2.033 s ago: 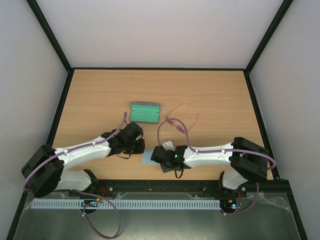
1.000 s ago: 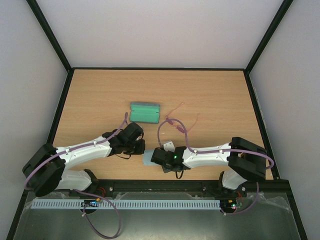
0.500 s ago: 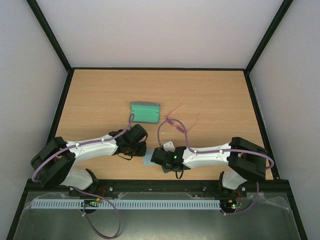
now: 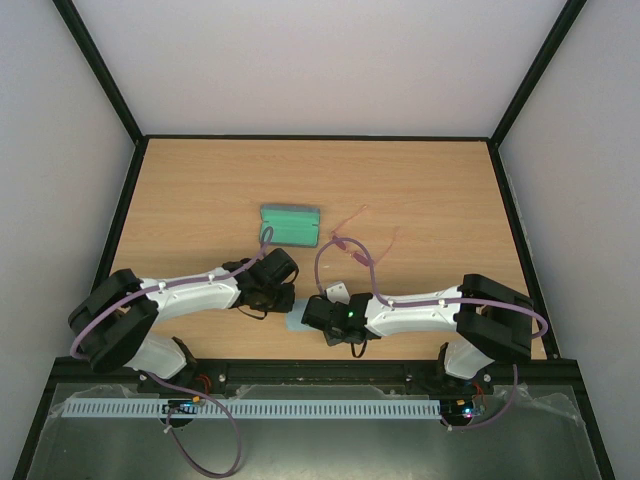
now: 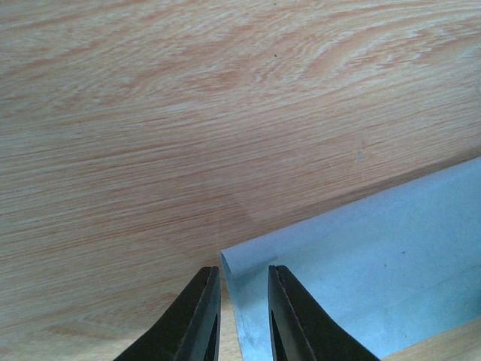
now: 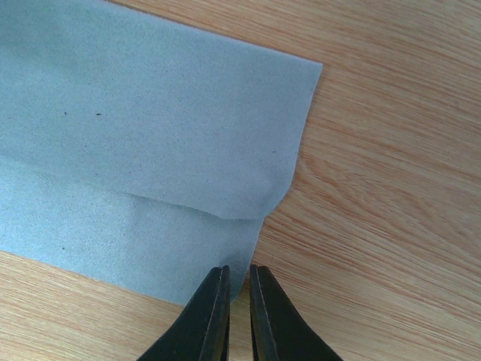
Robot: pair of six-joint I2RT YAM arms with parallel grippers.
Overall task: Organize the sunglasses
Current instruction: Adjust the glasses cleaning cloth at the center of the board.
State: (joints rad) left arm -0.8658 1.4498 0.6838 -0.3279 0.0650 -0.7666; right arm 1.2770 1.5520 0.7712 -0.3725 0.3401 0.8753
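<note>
The sunglasses (image 4: 352,218), thin and pink, lie on the table right of a green oblong case (image 4: 290,225), away from both grippers. A light blue cloth (image 4: 295,322) lies folded at the near edge between the two grippers. In the left wrist view my left gripper (image 5: 242,272) is open, its jaws a little apart, and straddles the cloth's (image 5: 361,256) folded edge without pinching it. My right gripper (image 6: 239,269) is shut on the cloth's (image 6: 135,135) near corner, where the upper layer lies folded over the lower one.
The wooden table (image 4: 430,190) is ringed by a black frame with walls on three sides. Purple cables loop from both arms over the table near the sunglasses. The arm bases sit along the near rail (image 4: 320,375).
My left arm has swung right and forward toward the cloth, and its jaws have parted off the cloth's edge. The cloth looks narrower, folded over. My right arm has barely moved.
</note>
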